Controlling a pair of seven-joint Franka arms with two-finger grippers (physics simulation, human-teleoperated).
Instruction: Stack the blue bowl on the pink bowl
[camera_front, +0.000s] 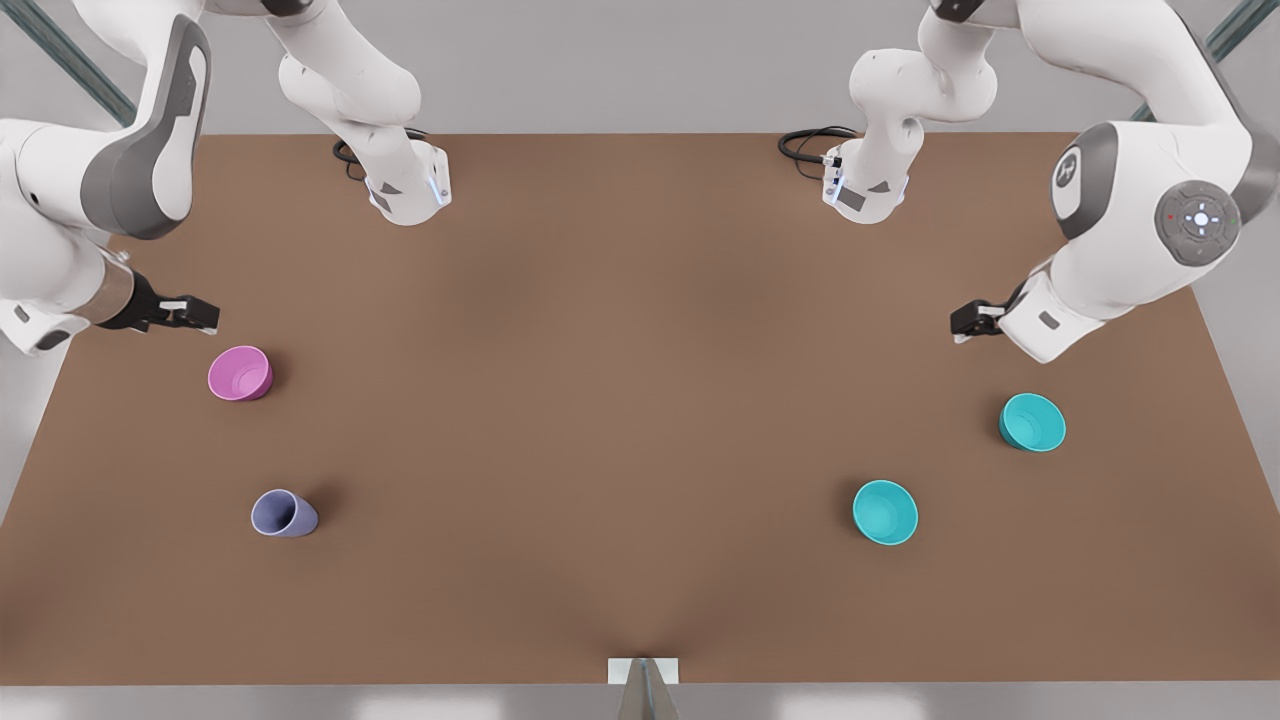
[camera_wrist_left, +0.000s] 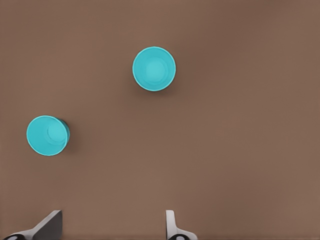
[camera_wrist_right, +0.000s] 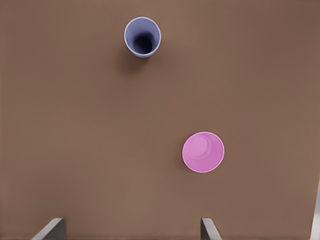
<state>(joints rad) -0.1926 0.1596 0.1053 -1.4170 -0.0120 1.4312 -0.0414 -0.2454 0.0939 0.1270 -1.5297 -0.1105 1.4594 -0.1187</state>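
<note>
Front view: your left claw (camera_front: 962, 322), fingers parted and empty, hangs nearest the blue bowl (camera_front: 1033, 422) — at its 11 o'clock; right claw (camera_front: 200, 316), parted, waits by the pink bowl (camera_front: 240, 373).

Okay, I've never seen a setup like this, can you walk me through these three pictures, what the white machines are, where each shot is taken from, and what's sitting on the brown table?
The white machines are two robot arms in a simulation, each ending in a two-finger gripper. The wide picture looks down on the whole brown table. The other two come from cameras on the arms' wrists, looking down past the fingertips.

The left gripper, on the front view's right, is above two teal bowls: one blue bowl nearer it, the second blue bowl farther along. Its wrist view shows both, with open fingers at the edge.

The right gripper, on the front view's left, is near the pink bowl and a taller lavender cup.

Everything stands upright and apart. Both grippers are open and hold nothing; no stacking has begun.
</note>
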